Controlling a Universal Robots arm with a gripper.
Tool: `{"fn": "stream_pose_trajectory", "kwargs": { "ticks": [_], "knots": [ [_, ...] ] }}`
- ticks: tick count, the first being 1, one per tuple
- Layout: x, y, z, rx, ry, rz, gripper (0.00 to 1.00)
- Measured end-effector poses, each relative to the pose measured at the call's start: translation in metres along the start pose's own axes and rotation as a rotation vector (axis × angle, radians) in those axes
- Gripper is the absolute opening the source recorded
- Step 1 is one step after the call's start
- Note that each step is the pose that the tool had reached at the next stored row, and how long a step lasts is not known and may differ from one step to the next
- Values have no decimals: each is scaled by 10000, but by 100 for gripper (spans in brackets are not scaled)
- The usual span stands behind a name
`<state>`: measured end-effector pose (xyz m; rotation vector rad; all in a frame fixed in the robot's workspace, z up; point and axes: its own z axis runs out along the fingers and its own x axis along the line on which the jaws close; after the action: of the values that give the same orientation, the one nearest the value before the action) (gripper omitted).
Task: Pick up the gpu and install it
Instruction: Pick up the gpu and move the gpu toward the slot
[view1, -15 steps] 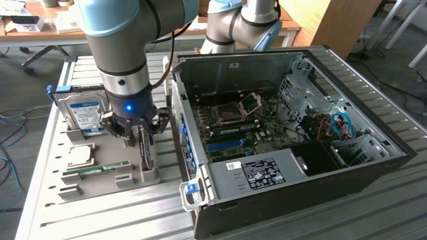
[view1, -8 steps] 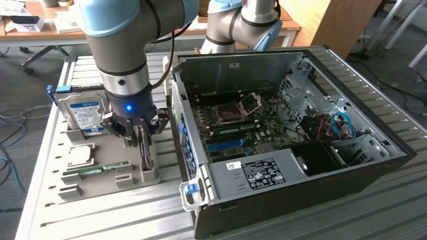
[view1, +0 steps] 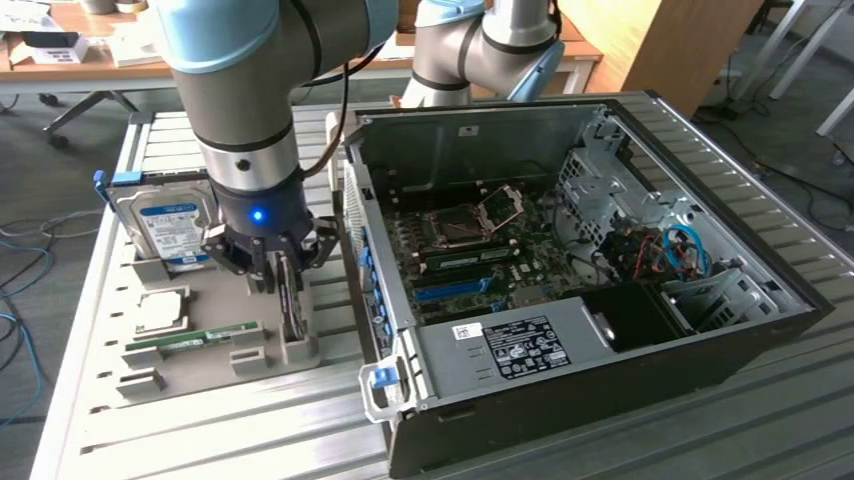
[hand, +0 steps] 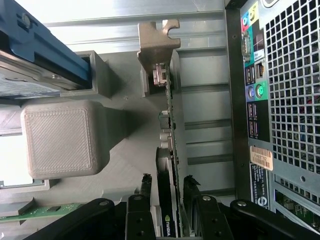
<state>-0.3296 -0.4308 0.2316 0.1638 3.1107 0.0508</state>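
Note:
The gpu stands on edge in a slot of the grey holder tray, at the exterior view's left of the open computer case. My gripper is lowered over its top edge. In the wrist view the thin card runs away from the camera to its silvery end bracket. The gripper has a black fingertip on each side of the card. The jaws are only part shut around it, and the card still sits in its slot.
A silver hard drive with a blue label stands at the tray's back, and a green RAM stick lies near its front. The case's rear panel is close beside the card. Blue slots show on the motherboard inside.

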Motion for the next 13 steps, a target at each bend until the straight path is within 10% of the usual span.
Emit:
{"fn": "stream_pose_trajectory", "kwargs": {
  "ticks": [13],
  "knots": [
    [-7,-9,0,0,-1,0,39]
  ]
}}
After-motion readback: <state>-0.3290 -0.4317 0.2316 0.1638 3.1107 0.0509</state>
